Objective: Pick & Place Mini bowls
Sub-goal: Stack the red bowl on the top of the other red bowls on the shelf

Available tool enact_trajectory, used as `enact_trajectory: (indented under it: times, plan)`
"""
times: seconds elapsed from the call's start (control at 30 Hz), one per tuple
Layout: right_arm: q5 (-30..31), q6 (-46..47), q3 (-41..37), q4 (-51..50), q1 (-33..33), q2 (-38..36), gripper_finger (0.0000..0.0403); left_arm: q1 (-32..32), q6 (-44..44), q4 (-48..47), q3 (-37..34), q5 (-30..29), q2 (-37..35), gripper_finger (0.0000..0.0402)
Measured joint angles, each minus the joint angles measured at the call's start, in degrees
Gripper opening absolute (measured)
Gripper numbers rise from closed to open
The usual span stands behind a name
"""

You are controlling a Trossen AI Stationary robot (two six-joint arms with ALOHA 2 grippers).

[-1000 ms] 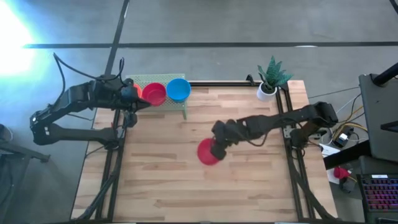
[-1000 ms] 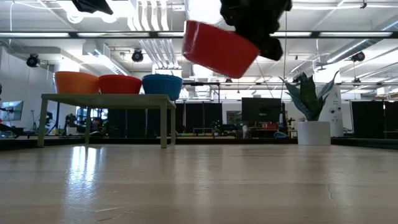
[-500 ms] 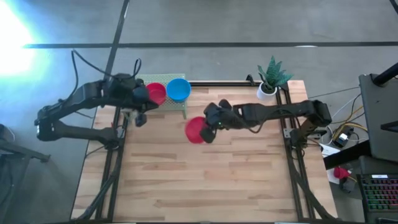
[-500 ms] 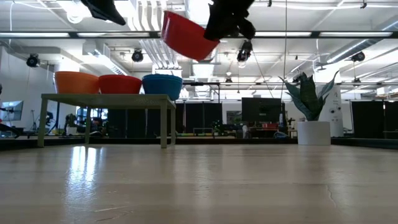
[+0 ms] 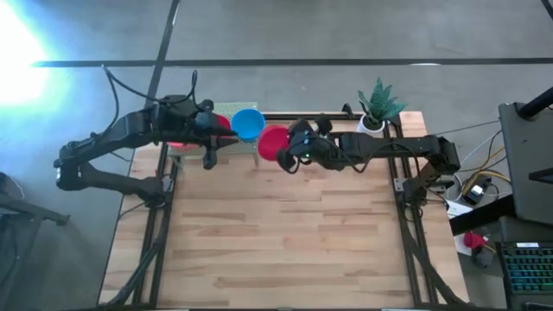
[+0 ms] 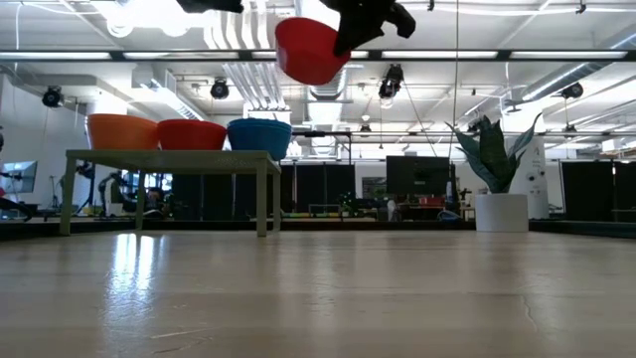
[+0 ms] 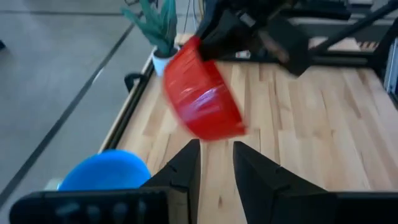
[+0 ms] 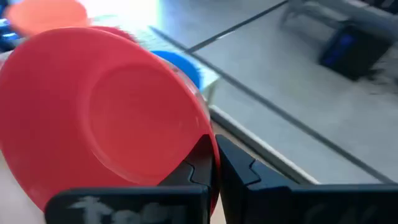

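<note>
My right gripper [image 8: 216, 167] is shut on a red mini bowl [image 5: 273, 142], carried in the air just right of the small green table [image 6: 169, 156]; the low view shows this bowl [image 6: 308, 50] high above the table top. On the green table stand an orange bowl [image 6: 123, 131], a red bowl [image 6: 192, 133] and a blue bowl [image 5: 248, 123], each on its base. My left gripper [image 7: 216, 163] is open and hovers over the green table's near edge [image 5: 210, 149], holding nothing and facing the carried red bowl [image 7: 202, 99]. My right gripper pinches the red bowl's rim [image 8: 210, 140] between its two fingers, one finger [image 8: 200, 163] on the inner side and the other outside the wall. It reaches in from the table's right. The bowl is lifted clear and tilted, its base toward the green table.
A white pot with a green plant [image 5: 373, 121] stands at the table's far right corner. The wooden table top [image 5: 285, 242] nearer the front holds nothing. The two grippers are close together beside the blue bowl.
My right gripper has carried the red bowl from the middle of the table toward the far edge and left, up beside the blue bowl, turning as it went. My left gripper has moved right along the green table, over the orange and red bowls.
</note>
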Motion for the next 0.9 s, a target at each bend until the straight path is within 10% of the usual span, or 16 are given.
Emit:
enact_trajectory:
  times: [0.9]
  plan:
    - [2.9, -8.8, -0.2, 0.7, -5.2, 0.0, 0.0008, -0.6, 7.9, 8.5, 0.1, -6.4, 8.0, 0.0090]
